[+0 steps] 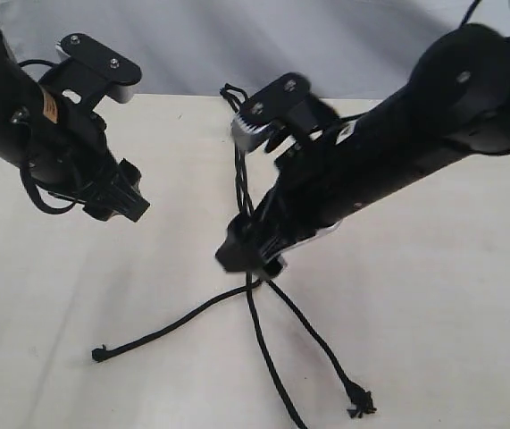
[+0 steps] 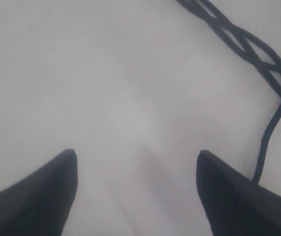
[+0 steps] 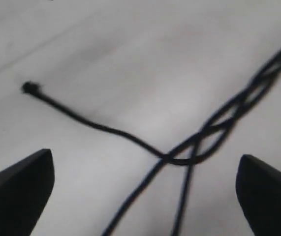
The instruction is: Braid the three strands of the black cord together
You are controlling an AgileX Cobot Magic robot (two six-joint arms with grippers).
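Right now you are between crossings. The far part of the black cord (image 1: 239, 179) is plaited, running from the far middle of the table (image 1: 433, 313) toward you under the right arm. On the near side of the last crossing the three strands fan out loose. The left strand (image 1: 161, 329) lies well out to the near left, the middle strand (image 1: 268, 357) runs toward the near edge, and the right strand (image 1: 317, 344) angles to the near right (its end is frayed).

The left gripper (image 1: 121, 198) hangs off to the left, jaws wide apart over bare table, clear of the cord. The right gripper (image 1: 253, 255) is moving high above the cord near the last crossing, jaws also apart and gripping nothing.

Next, I judge, you take an outer strand close to that crossing and lay it over the middle one; which side is due I cannot tell. Pinch one strand alone, and keep the plait snug.
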